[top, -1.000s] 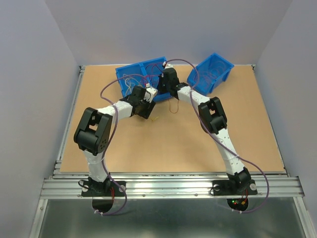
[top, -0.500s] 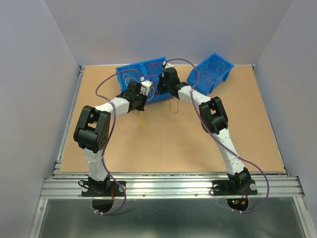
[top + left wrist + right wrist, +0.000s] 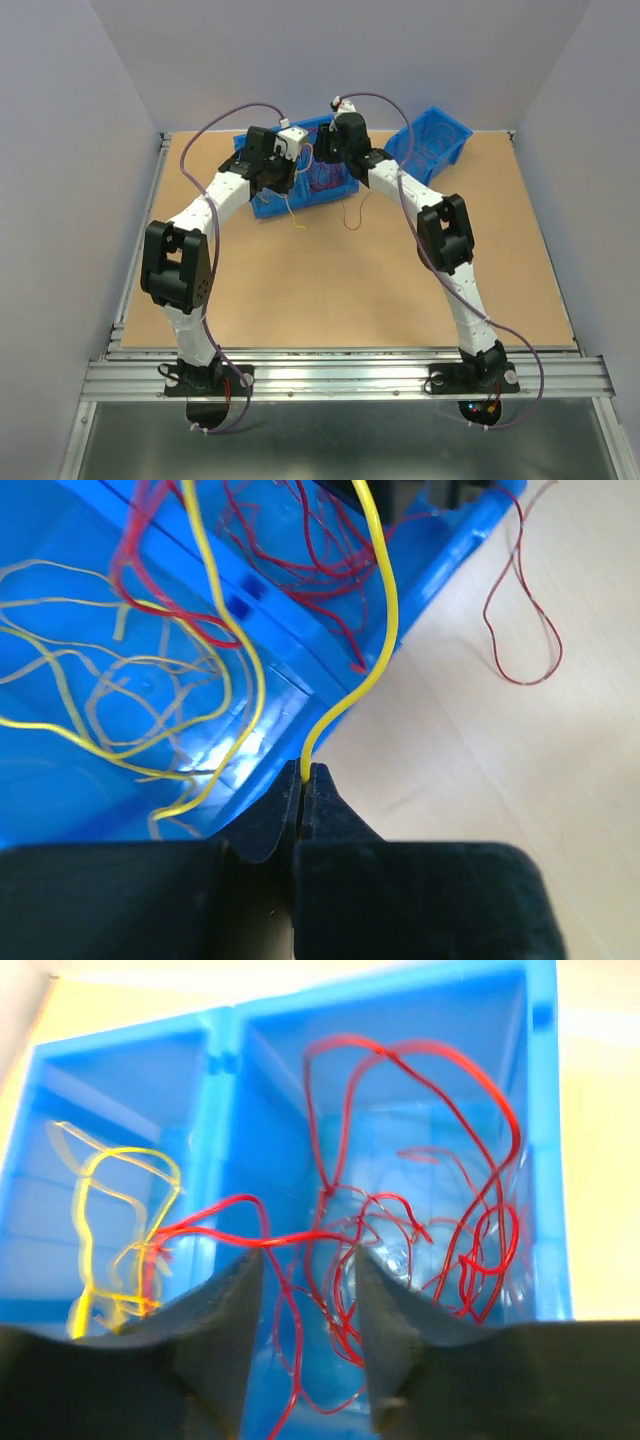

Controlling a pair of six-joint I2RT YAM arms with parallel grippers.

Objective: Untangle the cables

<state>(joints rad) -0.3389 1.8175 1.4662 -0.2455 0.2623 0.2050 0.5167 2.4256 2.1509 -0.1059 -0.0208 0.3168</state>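
My left gripper (image 3: 305,770) is shut on a yellow cable (image 3: 384,610) at the corner of a blue divided bin (image 3: 440,560). From above, that yellow cable (image 3: 293,208) hangs from the left gripper (image 3: 283,178) to the table. One compartment holds loose yellow cables (image 3: 120,690), the other a red tangle (image 3: 420,1210). My right gripper (image 3: 305,1255) stands open over the red compartment. A red strand (image 3: 215,1230) crosses the divider toward the yellow cables (image 3: 100,1210), passing by its fingertips. A single red cable (image 3: 525,630) lies looped on the table.
A second blue bin (image 3: 432,145) stands tilted at the back right, beside the right arm. The divided bin (image 3: 262,207) sits at the back centre, near the back wall. The red loop (image 3: 350,215) lies just in front of it.
My left gripper shut on the yellow cable on the table and carried it back to the bin. The right gripper opened above the red compartment and rose.
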